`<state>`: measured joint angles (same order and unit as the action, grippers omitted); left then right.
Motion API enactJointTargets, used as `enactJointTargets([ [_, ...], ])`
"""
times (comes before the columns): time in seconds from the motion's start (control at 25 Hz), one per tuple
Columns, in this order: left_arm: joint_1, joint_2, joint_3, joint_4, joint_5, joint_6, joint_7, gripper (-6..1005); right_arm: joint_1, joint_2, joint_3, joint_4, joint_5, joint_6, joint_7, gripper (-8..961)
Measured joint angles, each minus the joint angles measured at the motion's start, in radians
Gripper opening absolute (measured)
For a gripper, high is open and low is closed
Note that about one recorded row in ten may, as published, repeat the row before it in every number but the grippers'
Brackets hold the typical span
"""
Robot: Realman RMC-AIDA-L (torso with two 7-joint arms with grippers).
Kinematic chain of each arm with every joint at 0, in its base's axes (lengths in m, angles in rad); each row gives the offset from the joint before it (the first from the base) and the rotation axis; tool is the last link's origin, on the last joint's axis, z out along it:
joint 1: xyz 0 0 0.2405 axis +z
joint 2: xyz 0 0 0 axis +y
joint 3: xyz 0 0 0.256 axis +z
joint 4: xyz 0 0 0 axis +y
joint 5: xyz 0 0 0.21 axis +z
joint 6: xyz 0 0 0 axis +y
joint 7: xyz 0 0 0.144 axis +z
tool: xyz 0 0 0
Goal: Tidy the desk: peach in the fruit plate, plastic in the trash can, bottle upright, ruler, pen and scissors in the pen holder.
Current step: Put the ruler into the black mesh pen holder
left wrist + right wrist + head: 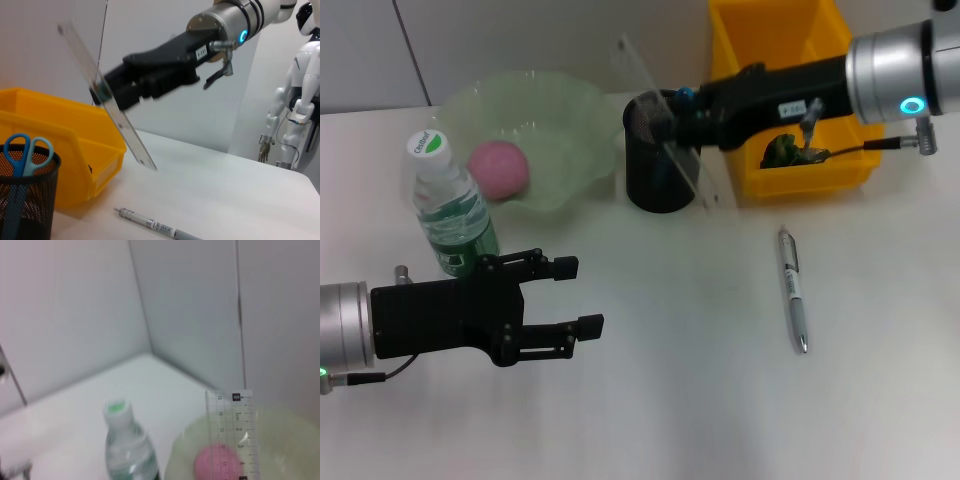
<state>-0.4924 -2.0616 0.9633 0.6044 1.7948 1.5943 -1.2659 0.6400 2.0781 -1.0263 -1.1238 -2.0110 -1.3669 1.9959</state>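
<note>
My right gripper [672, 122] is positioned above the black mesh cylindrical pen holder [655, 185], at the far side of the white surface [700, 380]. Its jaws are closed on the transparent plastic ruler [665, 120], which is held tilted, with its lower end in front of the holder's rim; I cannot tell whether that end is inside the holder. The left wrist view shows the same ruler [107, 97] clamped near its middle, slanting down over the surface.

The blue-handled scissors [22, 155] stand in the pen holder [27, 200], handles up.

The silver ballpoint pen [792, 288] lies flat on the surface, apart from the holder, nearer to me and to my right.

The yellow plastic bin [790, 90] stands just beside the holder, to its right, with a crumpled green item [782, 150] inside.

The pink round peach [500, 168] rests in the translucent green wavy-edged fruit plate [560, 110], to the left of the holder.

The clear plastic water bottle with green label and cap [450, 205] stands upright, near the plate.

My left gripper [570, 298] hovers over the near left part of the surface, just in front of the bottle. Its jaws are apart and hold nothing.
</note>
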Motion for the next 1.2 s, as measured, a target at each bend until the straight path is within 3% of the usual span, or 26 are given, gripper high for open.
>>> enactJointTargets([
  [0.32,-0.002,-0.001,0.003,0.0,0.002,-0.004,0.011,802,-0.018,0.0,0.089,0.163,0.279,0.111,-0.268,380],
  [0.64,0.001,-0.002,0.0,-0.006,0.003,-0.006,0.027,802,-0.002,0.001,0.09,0.276,0.379,0.237,-0.404,380],
  [0.72,0.002,-0.002,0.001,-0.006,0.003,-0.005,0.032,802,0.015,0.002,0.09,0.336,0.444,0.266,-0.473,381],
  [1.2,0.002,0.0,0.0,0.0,0.002,0.001,0.034,802,0.132,0.003,0.088,0.564,0.487,0.4,-0.631,381],
])
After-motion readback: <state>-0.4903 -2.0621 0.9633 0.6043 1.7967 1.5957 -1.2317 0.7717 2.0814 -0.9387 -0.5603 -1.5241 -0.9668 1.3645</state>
